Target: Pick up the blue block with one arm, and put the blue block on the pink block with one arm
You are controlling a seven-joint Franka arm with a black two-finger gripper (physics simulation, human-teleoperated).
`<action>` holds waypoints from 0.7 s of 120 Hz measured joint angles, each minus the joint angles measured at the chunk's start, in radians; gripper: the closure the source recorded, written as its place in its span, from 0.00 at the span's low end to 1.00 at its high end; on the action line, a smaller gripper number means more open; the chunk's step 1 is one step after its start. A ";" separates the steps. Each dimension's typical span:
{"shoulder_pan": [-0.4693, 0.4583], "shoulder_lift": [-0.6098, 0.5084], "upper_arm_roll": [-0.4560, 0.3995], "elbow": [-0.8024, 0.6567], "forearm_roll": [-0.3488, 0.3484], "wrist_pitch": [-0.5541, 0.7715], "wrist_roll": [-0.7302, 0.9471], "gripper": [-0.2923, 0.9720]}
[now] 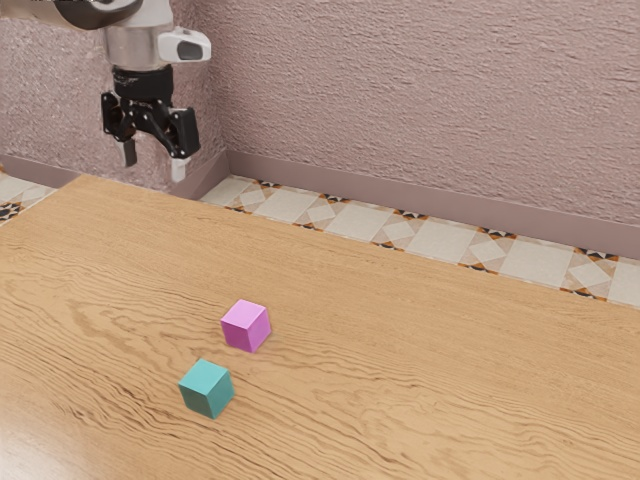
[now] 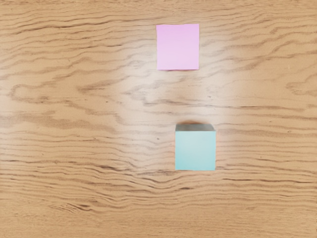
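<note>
The hand [image 1: 153, 162], black and two-fingered, hangs high at the exterior view's upper left, above the far part of the light wooden surface [image 1: 450, 350]. Its fingers are spread wide and hold nothing. The small blue-green cube, the blue block [image 1: 206, 388], rests on the surface well below and well apart from the hand, toward the near edge. The small pink cube, the pink block [image 1: 246, 326], sits just beyond it and slightly toward the exterior view's right. The two are near each other but not touching.

In the wrist view, looking straight down, the blue block [image 2: 195, 148] and the pink block [image 2: 178, 46] show as squares with a stretch of bare wood grain between them. Their sides run roughly parallel.

By my reading the task stands at its opening step, the approach, with nothing grasped and nothing stacked. The next move calls for bringing the hand down over the blue block with the fingers straddling two opposite faces. They must reach low enough to grip it squarely, without nudging the pink block.
</note>
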State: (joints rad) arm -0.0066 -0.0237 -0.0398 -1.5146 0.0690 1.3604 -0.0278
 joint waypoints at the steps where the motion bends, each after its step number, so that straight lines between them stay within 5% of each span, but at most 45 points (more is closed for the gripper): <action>1: -0.001 0.000 0.000 0.000 0.000 0.010 0.000 0.23; 29: -0.024 -0.022 -0.006 -0.038 -0.003 0.160 -0.007 0.23; 54: -0.007 -0.166 -0.005 -0.542 -0.038 0.397 -0.013 0.23; 84: -0.006 -0.169 -0.002 -0.833 -0.054 0.728 -0.016 0.23</action>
State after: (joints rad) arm -0.0123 -0.1923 -0.0416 -2.3479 0.0149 2.0881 -0.0436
